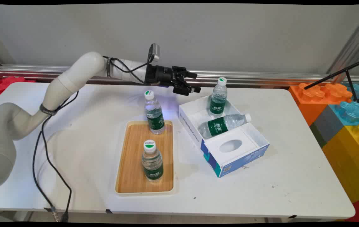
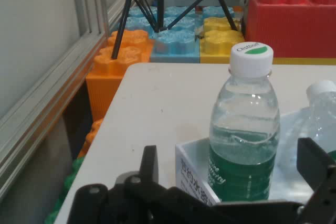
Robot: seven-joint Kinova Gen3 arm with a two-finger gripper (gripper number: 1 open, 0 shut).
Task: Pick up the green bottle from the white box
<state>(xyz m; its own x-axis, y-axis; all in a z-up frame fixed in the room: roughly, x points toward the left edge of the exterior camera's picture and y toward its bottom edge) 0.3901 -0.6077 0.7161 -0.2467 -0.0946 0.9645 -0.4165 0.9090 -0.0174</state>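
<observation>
My gripper point(image 1: 194, 82) hangs level above the table's far side, open, with nothing between its fingers. It points right at an upright water bottle point(image 1: 218, 98) with a green label, standing in the far corner of an open white and blue box point(image 1: 234, 157). A second bottle point(image 1: 223, 124) lies on its side in that box. In the hand view the upright bottle point(image 2: 244, 145) stands just ahead between the fingers point(image 2: 149, 163), and the lying bottle point(image 2: 321, 109) shows at the right edge. Below and left of the gripper, a wooden tray point(image 1: 130, 170) carries two upright bottles point(image 1: 154, 114) point(image 1: 151, 161).
Large coloured toy blocks point(image 1: 340, 110) stand past the table's right end, with a black tripod point(image 1: 353, 75) over them. A metal rail point(image 1: 261, 77) runs along the wall behind. Black cables point(image 1: 45, 157) hang from the arm at the left.
</observation>
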